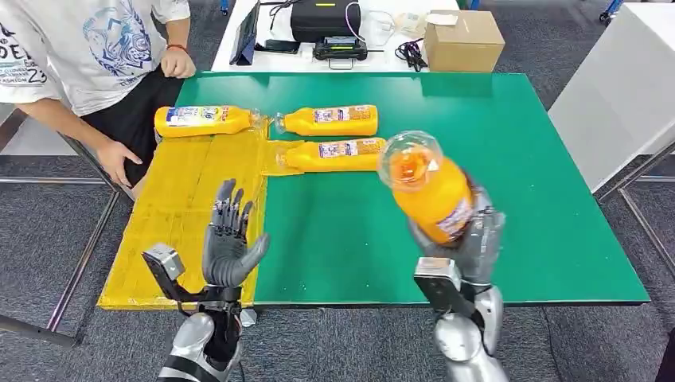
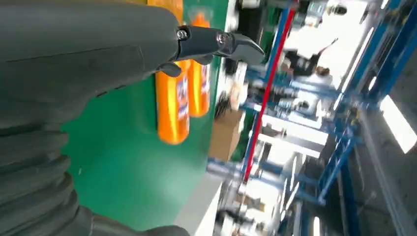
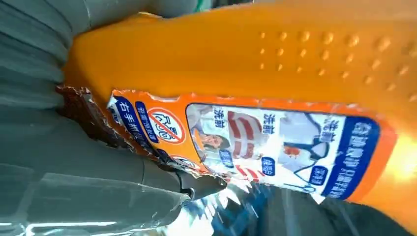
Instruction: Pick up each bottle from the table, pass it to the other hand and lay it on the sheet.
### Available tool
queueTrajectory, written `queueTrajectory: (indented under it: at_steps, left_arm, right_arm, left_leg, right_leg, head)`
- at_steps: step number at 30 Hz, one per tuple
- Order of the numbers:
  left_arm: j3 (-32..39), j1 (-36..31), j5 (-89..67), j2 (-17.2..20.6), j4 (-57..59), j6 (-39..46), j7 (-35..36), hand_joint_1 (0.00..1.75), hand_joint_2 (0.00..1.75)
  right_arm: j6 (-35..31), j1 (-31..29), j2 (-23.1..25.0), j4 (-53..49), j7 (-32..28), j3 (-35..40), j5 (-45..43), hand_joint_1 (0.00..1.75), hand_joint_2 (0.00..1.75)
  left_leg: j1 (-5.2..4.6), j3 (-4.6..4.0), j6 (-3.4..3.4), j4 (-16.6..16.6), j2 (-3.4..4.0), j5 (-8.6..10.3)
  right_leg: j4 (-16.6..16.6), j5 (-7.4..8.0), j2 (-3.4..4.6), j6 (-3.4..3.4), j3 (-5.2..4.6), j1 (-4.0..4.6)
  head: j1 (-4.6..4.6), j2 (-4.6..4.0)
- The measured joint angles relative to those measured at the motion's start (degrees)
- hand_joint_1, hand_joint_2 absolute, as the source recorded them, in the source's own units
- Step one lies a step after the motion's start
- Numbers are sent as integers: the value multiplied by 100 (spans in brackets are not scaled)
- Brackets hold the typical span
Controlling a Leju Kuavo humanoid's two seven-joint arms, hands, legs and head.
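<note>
My right hand grips an orange bottle and holds it up above the green table, its clear cap end tilted toward the camera. The right wrist view shows that bottle's torn label close up against the grey fingers. My left hand is raised over the near edge of the yellow sheet, fingers spread and holding nothing. One orange bottle lies on the sheet's far end. Two more bottles lie on the table beside the sheet, also in the left wrist view.
A person sits at the table's far left corner, one hand near the sheet's edge. Behind the table stand a cardboard box, a black case and cables. A white table is at the right.
</note>
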Motion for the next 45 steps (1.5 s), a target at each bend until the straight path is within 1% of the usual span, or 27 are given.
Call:
queueTrajectory:
  at_steps: [4, 10, 18, 33, 39, 45]
  left_arm:
    - [-179, -8, -43, 0, 9, -288, 7, 0, 175]
    - [-319, -9, -98, 0, 11, -386, -24, 0, 175]
    - [-368, -9, -98, 2, 11, -386, -24, 0, 175]
    - [-368, -9, -98, 2, 11, -386, -24, 0, 175]
    - [-372, -9, -127, 2, 11, -526, -24, 0, 175]
    - [-396, -16, -103, 2, 42, -679, 48, 0, 175]
  right_arm:
    - [331, -69, 288, 859, -161, 144, -399, 175, 175]
    - [448, -134, 502, 1533, -242, 223, -535, 175, 175]
    - [459, -177, 559, 1765, -247, 223, -541, 175, 175]
    - [461, -203, 566, 1905, -251, 223, -546, 175, 175]
    - [793, -262, 607, 1975, -177, 225, -740, 175, 175]
    - [909, -384, 679, 2128, -144, 286, -725, 175, 175]
  left_leg:
    - [2, 0, 0, 0, 0, 1]
    - [1, -2, 0, 0, -3, 0]
    - [-1, -1, 0, 0, -3, 0]
    - [0, -1, 0, 0, -2, 0]
    - [0, -1, 0, 0, -2, 0]
    - [0, -2, 0, 0, -2, 0]
  right_leg:
    - [1, 0, 0, 0, -1, 1]
    - [1, -1, -1, -1, 0, 0]
    - [0, -1, -1, -1, 0, -1]
    - [0, -1, -1, -1, 0, -1]
    - [0, -1, 0, -1, -1, 0]
    - [1, -1, 0, -1, 0, 0]
  head:
    - [2, 0]
    - [4, 0]
    - [2, 0]
    - [2, 0]
    - [2, 0]
    - [2, 0]
